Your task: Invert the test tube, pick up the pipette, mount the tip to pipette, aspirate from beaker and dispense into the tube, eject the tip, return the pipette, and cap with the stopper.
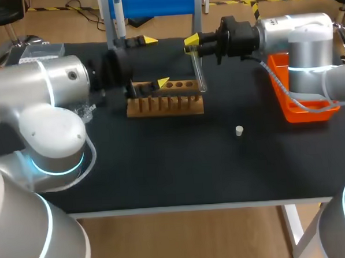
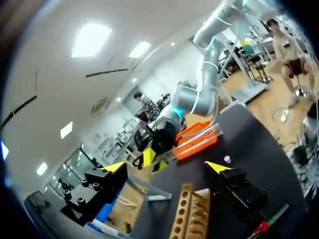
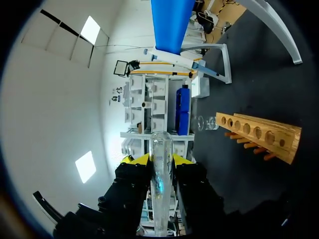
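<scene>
Now the right gripper (image 1: 191,45) has its 2 yellow-tipped fingers clamped on the test tube (image 1: 200,72), holding it above the table (image 1: 163,170) just past the right end of the wooden rack (image 1: 165,104), which sits toward the far edge. The grip is near one end of the tube, and the rest sticks out roughly level toward the near edge, above the rack's end. From the right wrist, the tube runs straight out between the fingers, its rounded end ahead of them.

It's clear glass, smooth and thin-walled. I'd judge it light, stiff, slick and breakable. A firm but gentle pinch on the cylinder wall, away from the lip, looks the safe hold. Any turn wants to be slow so the tube doesn't slide through the pads.

Over to the left gripper (image 1: 157,61): it hangs above the rack's left half, jaws spread wide, nothing in them.

The rack is pale wood, a block with 1 row of round holes on top and pegs along one side. The stopper (image 1: 239,130), a small whitish plug, lies on the black tabletop between the rack and the near edge, toward the right. The pipette (image 3: 174,57) hangs on the blue stand (image 1: 154,3) at the far edge. An orange tray (image 1: 310,115) sits at the right edge.
</scene>
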### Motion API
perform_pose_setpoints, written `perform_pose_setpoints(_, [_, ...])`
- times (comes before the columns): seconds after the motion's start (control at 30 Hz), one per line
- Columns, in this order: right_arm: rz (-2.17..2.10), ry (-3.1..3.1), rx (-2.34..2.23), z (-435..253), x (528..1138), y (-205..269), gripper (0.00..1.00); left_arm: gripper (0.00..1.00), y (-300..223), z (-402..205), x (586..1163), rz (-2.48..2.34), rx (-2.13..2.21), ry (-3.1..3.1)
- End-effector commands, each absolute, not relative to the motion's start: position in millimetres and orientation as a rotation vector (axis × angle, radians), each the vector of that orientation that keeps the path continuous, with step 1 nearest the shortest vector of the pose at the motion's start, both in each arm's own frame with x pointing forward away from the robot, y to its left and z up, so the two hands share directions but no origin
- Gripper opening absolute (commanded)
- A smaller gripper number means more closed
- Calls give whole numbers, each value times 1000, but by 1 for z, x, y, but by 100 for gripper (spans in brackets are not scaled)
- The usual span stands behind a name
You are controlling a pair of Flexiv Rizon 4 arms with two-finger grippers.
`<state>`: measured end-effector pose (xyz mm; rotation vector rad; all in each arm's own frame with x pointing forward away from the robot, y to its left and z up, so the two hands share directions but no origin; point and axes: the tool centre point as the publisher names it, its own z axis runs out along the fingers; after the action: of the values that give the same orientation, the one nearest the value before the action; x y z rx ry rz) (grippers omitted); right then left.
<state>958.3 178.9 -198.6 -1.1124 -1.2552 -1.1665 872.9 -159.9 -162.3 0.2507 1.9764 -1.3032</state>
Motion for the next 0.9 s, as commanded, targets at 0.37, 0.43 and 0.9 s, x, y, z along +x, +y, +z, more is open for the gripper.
perform_pose_setpoints(0.37, [-1166,-1258,-1115,-198,958,178,0,100,-170,-180,872,-1446,872,1305])
perform_pose_setpoints(0.43, [-1166,-1258,-1115,-198,958,178,0,100,-170,-180,872,-1446,872,1305])
perform_pose_setpoints(0.9, [-1166,-1258,-1115,-198,958,178,0,100,-185,-183,870,-1327,1098,1260])
